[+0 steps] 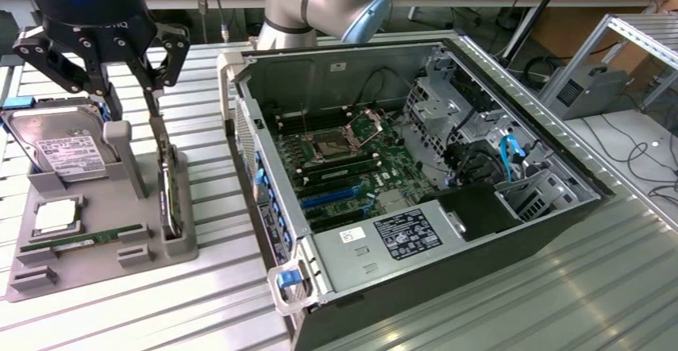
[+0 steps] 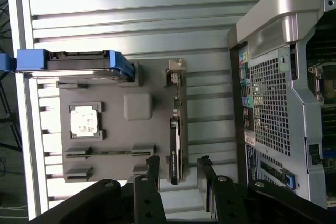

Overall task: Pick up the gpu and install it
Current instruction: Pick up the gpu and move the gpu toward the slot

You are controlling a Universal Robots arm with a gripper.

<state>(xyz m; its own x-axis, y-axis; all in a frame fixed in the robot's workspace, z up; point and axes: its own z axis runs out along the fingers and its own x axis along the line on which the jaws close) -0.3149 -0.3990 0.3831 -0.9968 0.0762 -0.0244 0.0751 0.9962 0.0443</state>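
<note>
Item 1: gripper [image 1: 129, 97] [image 2: 178, 162], black, two-fingered, jaws partly open and holding nothing. It hangs over the grey fixture tray [image 1: 148, 248] [image 2: 115, 140]. In the wrist view one finger stands on either side of the gpu's end, with a gap on each side.

Item 2: hard drive [image 1: 63, 148] [image 2: 79, 61], white label, blue rails, propped at the tray's far end at the exterior view's left.

Item 3: processor chip [image 1: 53, 217] [image 2: 85, 120], lying flat in a square recess.

Item 4: green memory stick [image 1: 95, 238] [image 2: 110, 152], lying in a slot near the chip.

Item 5: gpu [image 1: 167, 184] [image 2: 174, 150], thin dark card, standing on edge in a slot along the tray side nearest the case.

Item 6: open computer case [image 1: 350, 49] [image 2: 273, 103], lying on its side on the slatted metal table [image 1: 529, 287] [image 2: 131, 14], motherboard [image 1: 339, 152] exposed.
</note>
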